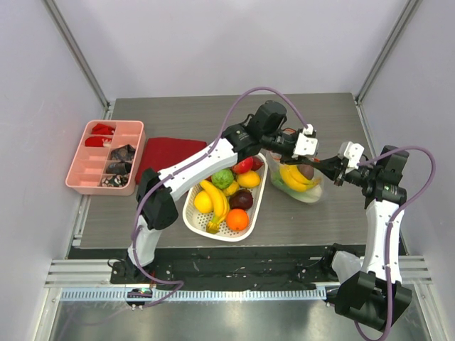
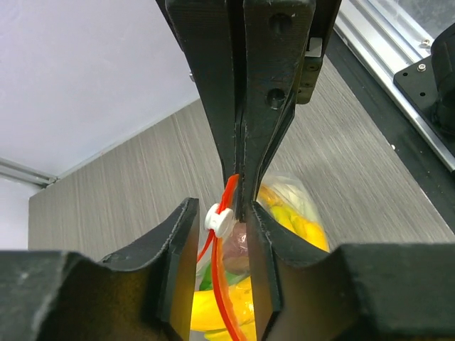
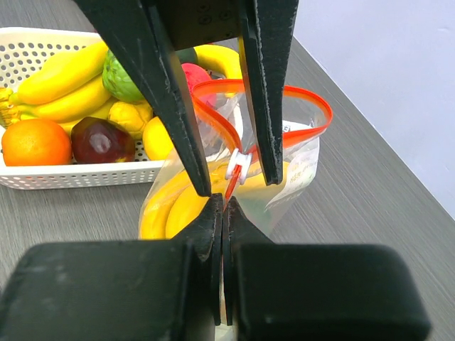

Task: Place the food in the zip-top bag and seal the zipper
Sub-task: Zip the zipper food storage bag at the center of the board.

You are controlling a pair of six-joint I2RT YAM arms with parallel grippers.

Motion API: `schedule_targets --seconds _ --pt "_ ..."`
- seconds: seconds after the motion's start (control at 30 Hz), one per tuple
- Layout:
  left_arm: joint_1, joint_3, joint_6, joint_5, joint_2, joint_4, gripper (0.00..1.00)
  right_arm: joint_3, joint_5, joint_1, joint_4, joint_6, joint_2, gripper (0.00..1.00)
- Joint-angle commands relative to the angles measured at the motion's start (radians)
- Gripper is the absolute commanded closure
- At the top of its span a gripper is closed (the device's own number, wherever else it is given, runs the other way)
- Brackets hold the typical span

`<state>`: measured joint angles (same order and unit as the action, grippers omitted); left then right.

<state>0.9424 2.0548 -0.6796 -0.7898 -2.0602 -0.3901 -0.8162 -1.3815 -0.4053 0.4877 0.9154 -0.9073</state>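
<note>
The zip-top bag (image 1: 298, 186) stands right of the basket with yellow bananas (image 1: 293, 177) and a purple piece inside. Its mouth gapes in the right wrist view (image 3: 302, 167). My right gripper (image 3: 224, 207) is shut on the near end of the red-orange zipper (image 3: 313, 106). My left gripper (image 2: 220, 270) is open, with a finger on either side of the white slider (image 2: 219, 219), not touching it. In the top view, left gripper (image 1: 318, 162) and right gripper (image 1: 333, 172) meet over the bag. More food lies in the basket: orange (image 1: 237, 219), cabbage (image 1: 223, 177), bananas (image 1: 215, 199), apple (image 1: 243, 165).
The white basket (image 1: 190, 217) sits mid-table, just left of the bag. A dark red cloth (image 1: 170, 153) lies behind it, and a pink divided tray (image 1: 106, 156) is at the far left. The table's right edge is close behind my right arm.
</note>
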Motion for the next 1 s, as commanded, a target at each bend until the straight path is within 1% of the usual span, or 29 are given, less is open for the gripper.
schedule_targets --seconds 0.0,0.1,0.2,0.23,0.3,0.33,0.4,0.7,0.97 --pt "-0.001 0.027 -0.017 -0.011 -0.006 0.019 0.65 -0.011 -0.045 -0.004 -0.029 0.028 0.021 0.99" --pt "-0.007 0.027 -0.028 -0.005 -0.014 0.008 0.67 -0.011 -0.047 -0.006 -0.029 0.028 0.022 0.99" --pt "-0.017 0.027 -0.028 -0.006 -0.014 0.007 0.77 -0.011 -0.041 -0.004 -0.026 0.028 0.022 0.99" --pt "-0.022 0.027 -0.034 -0.011 -0.012 0.002 0.82 -0.012 -0.039 -0.004 -0.029 0.027 0.027 0.99" --pt "-0.027 0.024 -0.04 -0.011 -0.009 -0.001 0.88 -0.012 -0.034 -0.006 -0.028 0.023 0.025 0.99" --pt "-0.033 0.022 -0.038 -0.011 -0.011 -0.006 0.94 -0.011 -0.033 -0.006 -0.026 0.023 0.025 0.99" --pt "-0.039 0.016 -0.04 -0.008 -0.012 -0.007 1.0 -0.009 -0.03 -0.004 -0.028 0.023 0.022 0.99" --pt "-0.082 -0.002 -0.101 0.038 -0.049 -0.064 1.0 -0.023 -0.025 -0.009 -0.029 0.02 0.022 0.99" --pt "-0.126 -0.033 -0.13 0.057 -0.04 -0.088 1.0 -0.029 -0.022 -0.033 -0.029 0.016 0.01 0.99"
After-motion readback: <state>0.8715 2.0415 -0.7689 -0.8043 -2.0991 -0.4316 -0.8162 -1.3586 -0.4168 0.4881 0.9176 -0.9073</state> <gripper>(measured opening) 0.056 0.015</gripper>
